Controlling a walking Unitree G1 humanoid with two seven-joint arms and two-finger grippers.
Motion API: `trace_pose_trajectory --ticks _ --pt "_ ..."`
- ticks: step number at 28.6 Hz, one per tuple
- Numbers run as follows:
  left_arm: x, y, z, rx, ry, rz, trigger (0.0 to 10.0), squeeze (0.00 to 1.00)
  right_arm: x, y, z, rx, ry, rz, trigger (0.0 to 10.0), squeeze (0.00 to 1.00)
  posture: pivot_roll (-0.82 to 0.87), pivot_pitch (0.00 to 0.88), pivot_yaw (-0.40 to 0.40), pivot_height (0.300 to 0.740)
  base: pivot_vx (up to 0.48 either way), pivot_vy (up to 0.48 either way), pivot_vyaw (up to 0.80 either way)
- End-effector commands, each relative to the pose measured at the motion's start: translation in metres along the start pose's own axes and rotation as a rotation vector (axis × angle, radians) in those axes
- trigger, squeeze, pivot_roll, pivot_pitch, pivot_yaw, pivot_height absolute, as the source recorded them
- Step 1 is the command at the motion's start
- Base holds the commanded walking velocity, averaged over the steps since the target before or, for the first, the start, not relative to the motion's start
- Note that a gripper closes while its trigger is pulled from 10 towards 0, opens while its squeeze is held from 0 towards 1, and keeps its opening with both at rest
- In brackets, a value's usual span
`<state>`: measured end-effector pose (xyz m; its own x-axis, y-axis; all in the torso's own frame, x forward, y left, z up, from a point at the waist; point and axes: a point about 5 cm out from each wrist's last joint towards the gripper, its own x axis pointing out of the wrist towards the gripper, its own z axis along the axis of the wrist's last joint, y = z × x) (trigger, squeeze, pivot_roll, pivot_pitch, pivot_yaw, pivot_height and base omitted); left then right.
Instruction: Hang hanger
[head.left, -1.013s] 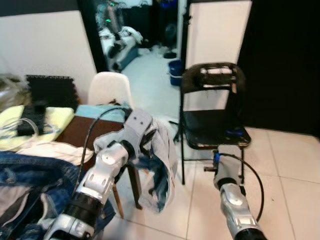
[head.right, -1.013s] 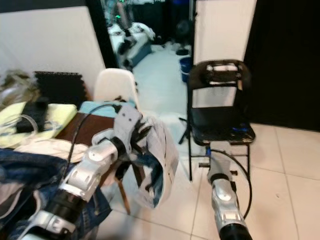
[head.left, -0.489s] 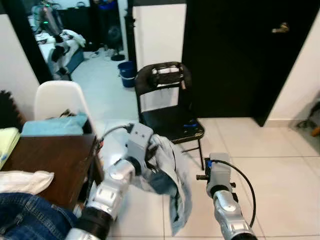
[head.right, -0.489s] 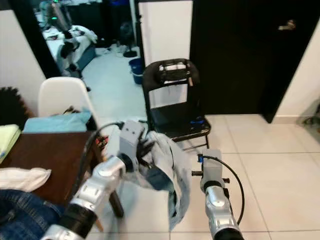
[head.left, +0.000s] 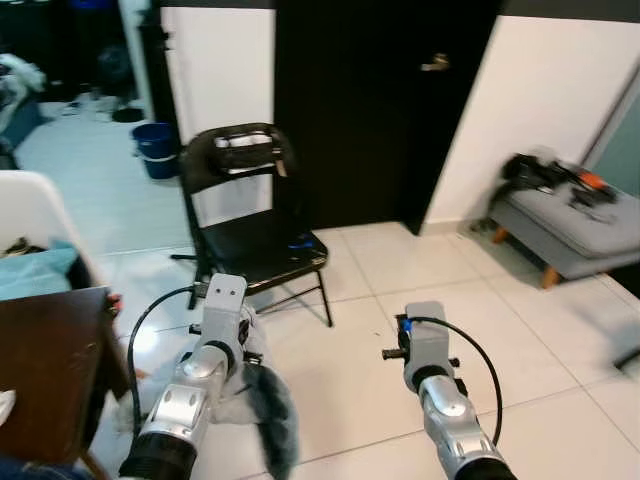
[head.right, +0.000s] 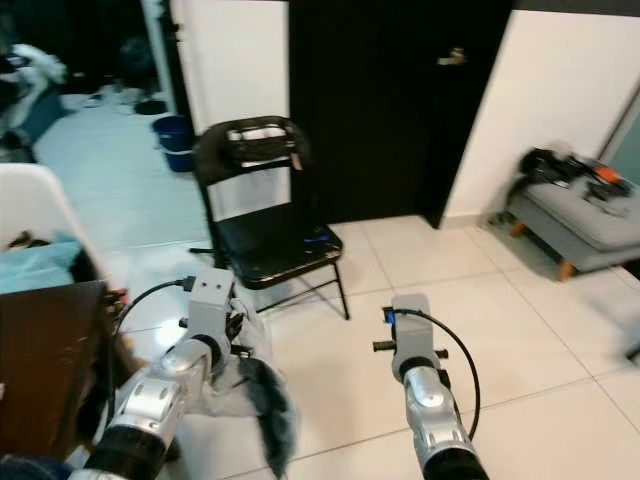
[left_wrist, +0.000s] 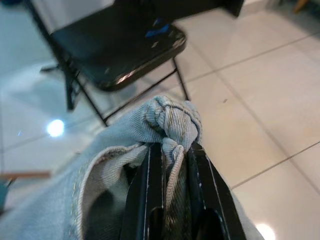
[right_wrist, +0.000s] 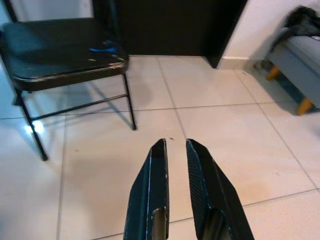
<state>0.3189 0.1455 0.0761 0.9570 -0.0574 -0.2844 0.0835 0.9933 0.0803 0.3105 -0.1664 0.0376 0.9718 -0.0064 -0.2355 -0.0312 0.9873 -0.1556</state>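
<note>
1. Denim, pale and bunched into a knot, is pinched between the two black fingers (left_wrist: 150, 195) of the left gripper (left_wrist: 172, 150), as seen in the left wrist view.
2. The denim garment (head.left: 262, 415) is seen hanging below the left arm, low over the white tiled floor (head.left: 370, 300), just in front of the black folding chair (head.left: 250, 225).
3. A hanger cannot be made out inside the cloth; whether one is held there cannot be told.
4. The right gripper (right_wrist: 172, 145) is held out over bare tile, its fingers close together with a narrow gap and nothing between them.
5. The chair is placed against a white wall panel beside a dark door (head.left: 380, 90).
6. A brown table (head.left: 40, 370) is seen at the robot's left, with a white chair (head.left: 25, 205) behind it.
7. A grey sofa (head.left: 575, 225) with wooden legs is set against the wall at the far right.
</note>
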Motion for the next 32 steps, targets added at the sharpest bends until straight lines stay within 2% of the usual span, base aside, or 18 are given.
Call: trace_pose_trajectory --ticks 1,7,10,22,32 --pt "0.000 0.004 0.004 0.011 -0.042 0.016 10.0 0.00 0.001 0.002 -0.001 0.003 0.013 0.014 10.0 0.00 0.00 0.000 -0.081 0.740 0.000 0.000 -0.80" --pt "-0.002 0.004 0.004 -0.051 -0.060 0.010 10.0 0.00 0.001 0.013 -0.004 0.030 0.041 0.089 10.0 0.00 -0.02 0.000 -0.047 0.740 0.000 0.000 -0.21" --pt "-0.001 0.004 0.000 -0.092 -0.023 0.044 10.0 0.00 -0.002 0.017 -0.004 0.057 0.032 0.121 10.0 0.00 -0.01 0.000 -0.050 0.740 0.000 -0.286 0.00" --pt "-0.003 0.011 -0.005 -0.100 -0.019 0.070 10.0 0.00 -0.003 0.024 -0.008 0.066 0.044 0.163 10.0 0.00 -0.01 0.000 -0.043 0.740 0.000 -0.458 0.00" --pt "-0.001 0.007 -0.004 -0.113 -0.015 0.069 10.0 0.00 -0.003 0.017 -0.007 0.035 0.047 0.131 10.0 0.00 -0.03 0.001 -0.026 0.740 0.000 -0.424 0.00"
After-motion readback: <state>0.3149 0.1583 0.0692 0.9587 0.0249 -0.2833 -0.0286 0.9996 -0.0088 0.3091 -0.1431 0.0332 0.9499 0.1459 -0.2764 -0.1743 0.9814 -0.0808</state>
